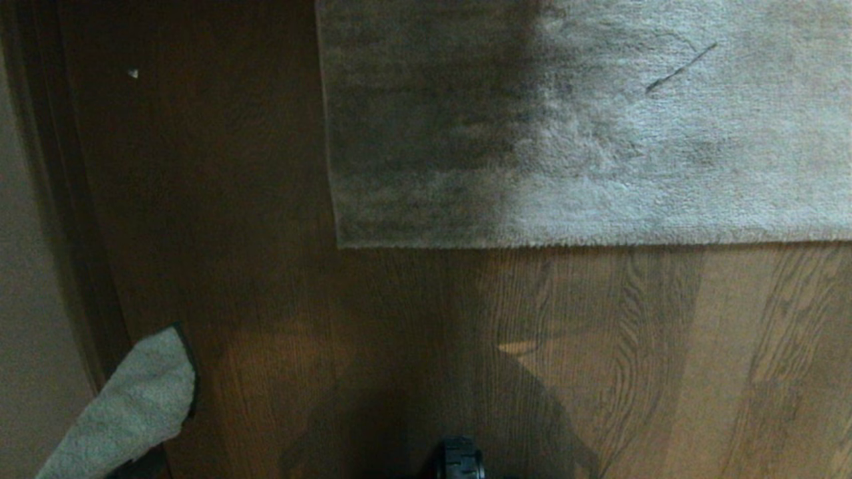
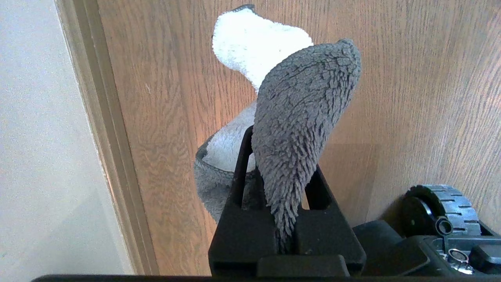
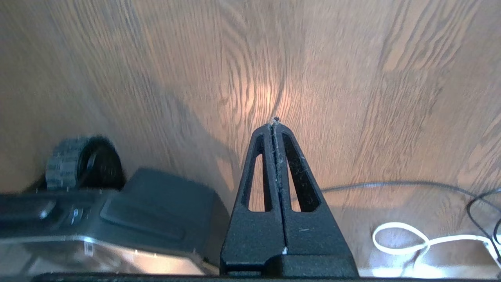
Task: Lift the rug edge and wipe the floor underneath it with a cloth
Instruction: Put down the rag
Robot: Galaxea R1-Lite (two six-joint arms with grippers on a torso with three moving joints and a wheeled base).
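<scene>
The rug edge (image 1: 532, 243) lies flat on the floor (image 1: 599, 346), and its corner (image 1: 341, 245) sits left of centre in the head view. My left gripper (image 2: 280, 152) is shut on the cloth (image 2: 301, 117), a fuzzy grey towel piece that stands up between the jaws with its paler side folded behind. This cloth (image 1: 133, 406) shows at the lower left of the head view, well short of the rug. My right gripper (image 3: 274, 124) hangs shut and empty over bare floor (image 3: 352, 78), out of the head view.
A pale wall (image 1: 33, 279) and dark baseboard (image 1: 80, 233) run along the left. My base and a wheel (image 1: 459, 459) sit at the near edge. A white cable (image 3: 411, 239) and dark cables (image 3: 391, 184) lie on the floor by the right arm.
</scene>
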